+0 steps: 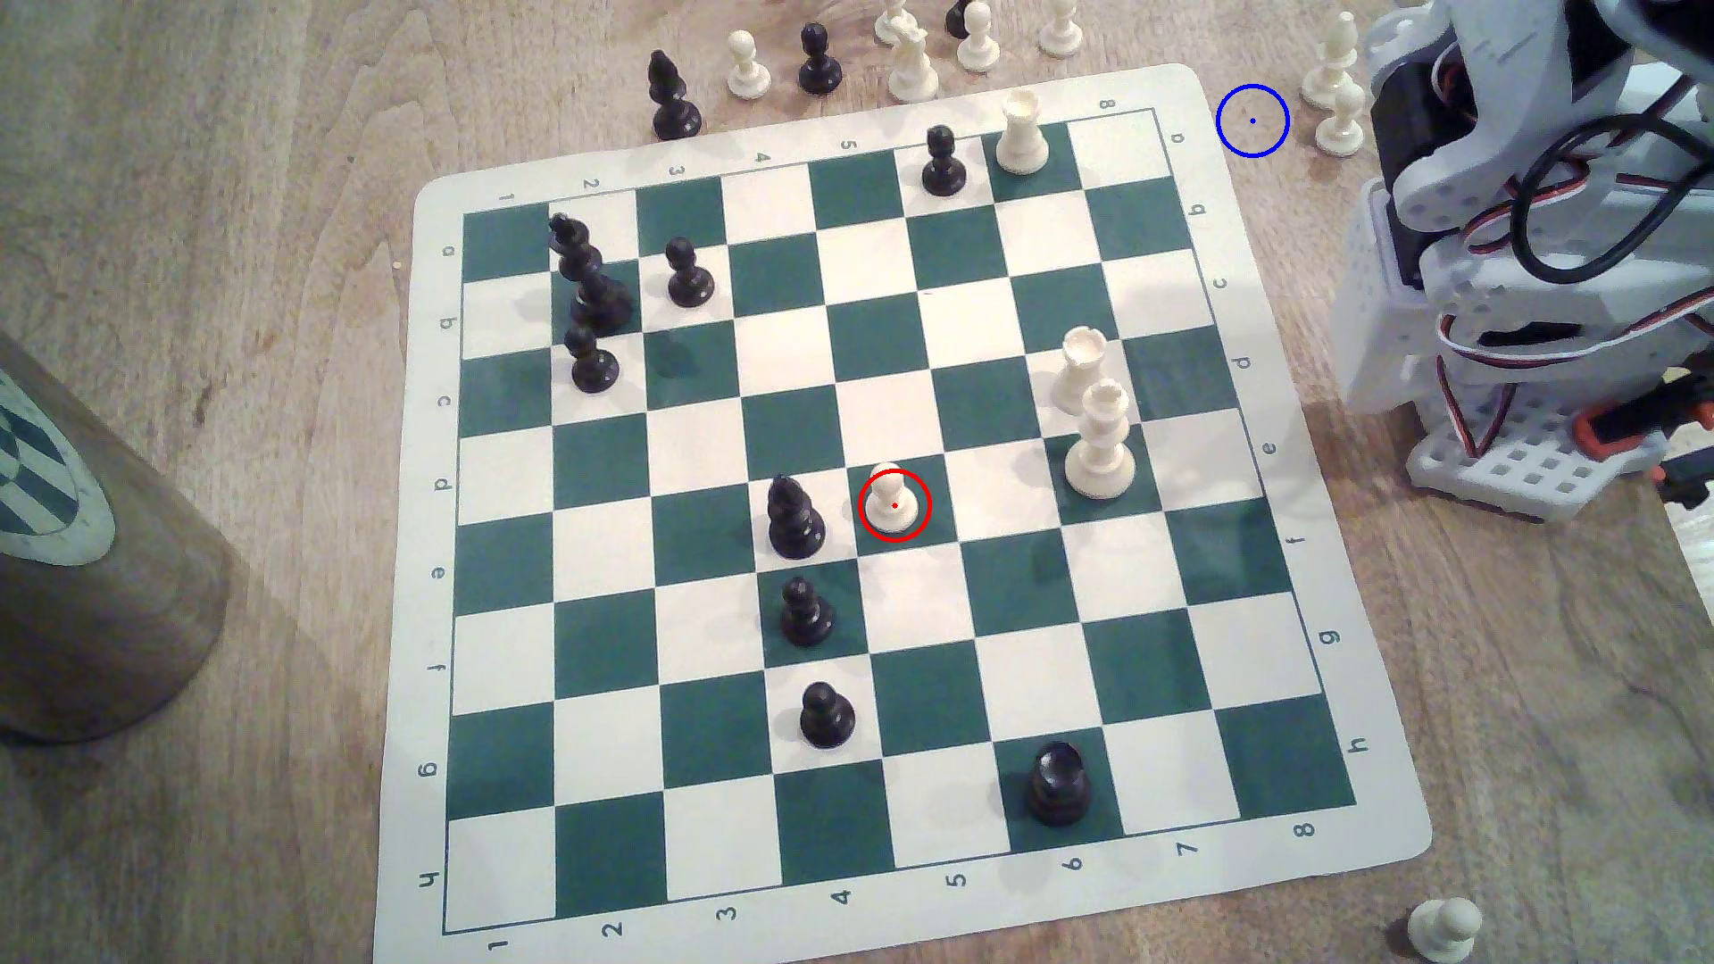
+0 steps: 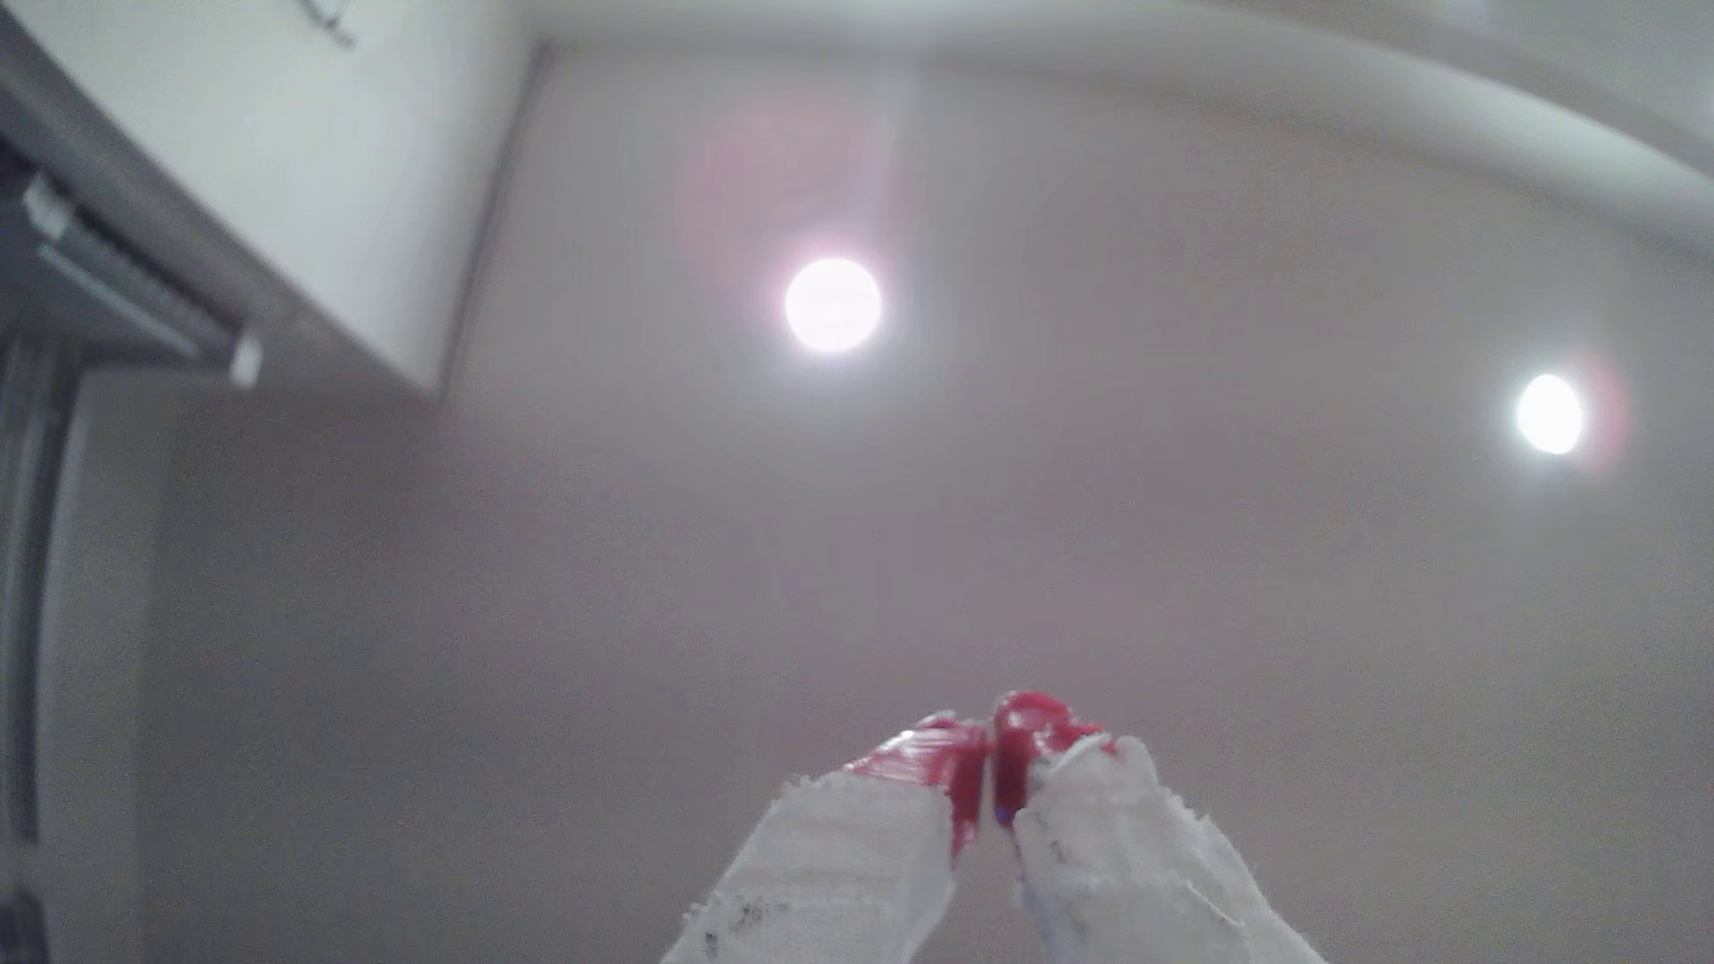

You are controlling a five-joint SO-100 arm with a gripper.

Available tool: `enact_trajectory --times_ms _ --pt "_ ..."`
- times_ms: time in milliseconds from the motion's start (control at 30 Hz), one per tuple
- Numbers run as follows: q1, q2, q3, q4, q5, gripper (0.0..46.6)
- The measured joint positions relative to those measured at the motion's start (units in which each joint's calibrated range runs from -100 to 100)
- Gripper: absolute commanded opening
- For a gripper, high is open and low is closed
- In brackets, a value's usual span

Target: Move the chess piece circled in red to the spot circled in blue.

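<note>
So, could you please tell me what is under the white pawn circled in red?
The white pawn stands on a green square of the chess mat. Its base covers the middle of that square.

The chess piece (image 1: 892, 501) looked like smooth cream plastic with a faint sheen, and the black pawns (image 1: 825, 716) had a glossier plastic shine. The chessboard mat (image 1: 1206, 575) was a thin, matt, flexible sheet, vinyl or paper by its look, printed in green and cream. The table (image 1: 232, 232) and the spot (image 1: 1252, 120) showed bare light-brown wood grain with a dull finish. The arm (image 1: 1484, 306) was matt white plastic with smooth rubbery cables. In the wrist view, the gripper (image 2: 991, 774) had glossy red tips above rough, fibrous white wrapping, like cloth tape
</note>
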Motion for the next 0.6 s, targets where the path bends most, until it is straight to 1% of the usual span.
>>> enact_trajectory --times_ms 100,333,400,600 --pt "-0.6 0.0 0.0 0.6 0.1 0.2" --pt "-1.7 0.0 -2.4 15.7 0.1 0.2" --pt "-1.7 0.1 -7.0 24.4 0.0 0.2" --pt "-1.5 0.1 -15.2 43.0 0.0 0.2"
